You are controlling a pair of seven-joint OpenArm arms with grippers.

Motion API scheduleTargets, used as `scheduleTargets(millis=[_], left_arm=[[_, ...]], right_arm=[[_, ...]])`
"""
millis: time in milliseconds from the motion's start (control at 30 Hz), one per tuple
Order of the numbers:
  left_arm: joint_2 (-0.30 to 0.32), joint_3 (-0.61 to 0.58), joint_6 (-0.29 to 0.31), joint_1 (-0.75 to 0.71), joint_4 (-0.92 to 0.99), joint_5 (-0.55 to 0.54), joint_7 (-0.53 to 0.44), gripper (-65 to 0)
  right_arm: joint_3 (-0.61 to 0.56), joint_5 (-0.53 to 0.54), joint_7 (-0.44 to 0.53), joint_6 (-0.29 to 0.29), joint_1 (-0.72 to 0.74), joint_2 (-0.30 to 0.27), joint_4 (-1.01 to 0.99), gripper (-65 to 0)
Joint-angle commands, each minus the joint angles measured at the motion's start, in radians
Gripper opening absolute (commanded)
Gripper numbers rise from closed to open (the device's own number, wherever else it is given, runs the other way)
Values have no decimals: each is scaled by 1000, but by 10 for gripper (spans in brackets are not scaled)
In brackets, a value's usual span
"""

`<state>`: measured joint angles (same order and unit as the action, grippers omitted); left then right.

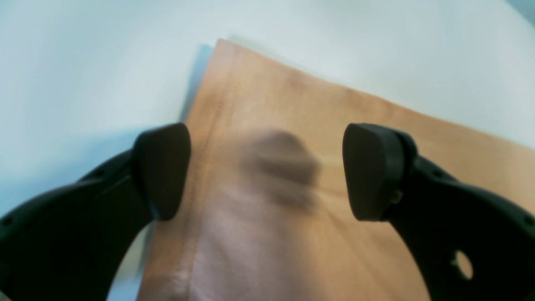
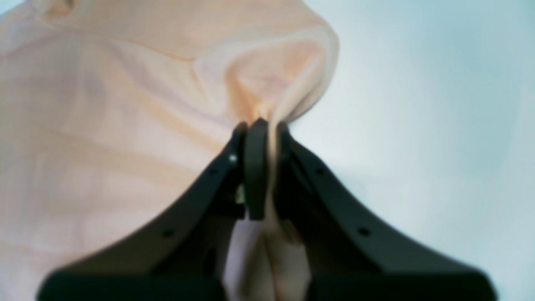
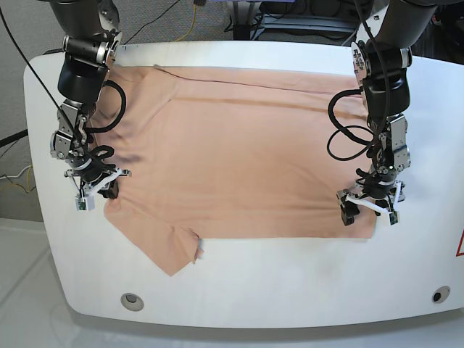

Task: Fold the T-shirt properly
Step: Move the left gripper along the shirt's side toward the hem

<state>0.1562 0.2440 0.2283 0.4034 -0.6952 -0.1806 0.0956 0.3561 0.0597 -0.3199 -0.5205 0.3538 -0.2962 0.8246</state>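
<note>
Sleeve of T-shirt (image 3: 170, 250) lies nearest; right gripper (image 2: 261, 138) pinches fabric, left gripper (image 1: 266, 171) spread over hem corner. Grasp stage; next, left closes.

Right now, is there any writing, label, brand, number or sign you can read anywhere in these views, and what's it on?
No readable text in any view.
T-shirt: plain, no print or visible label.
Table: a red mark at its right edge is cut off by the frame; it could be part of a sign, but nothing can be read.
Both wrist views: blurred, showing only cloth, table and black fingers, no lettering.
</note>
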Motion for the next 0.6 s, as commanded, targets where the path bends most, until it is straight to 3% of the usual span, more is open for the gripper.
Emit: scheduleTargets(millis=[0,567], left_arm=[[7,-5,-20,4,-1,6,57,-105],[21,-5,-22,2,-215,6,145,-105]], right_arm=[[2,-19,-35,9,11,-14,8,-642],[2,-19,-35,9,9,-11,3,-642]])
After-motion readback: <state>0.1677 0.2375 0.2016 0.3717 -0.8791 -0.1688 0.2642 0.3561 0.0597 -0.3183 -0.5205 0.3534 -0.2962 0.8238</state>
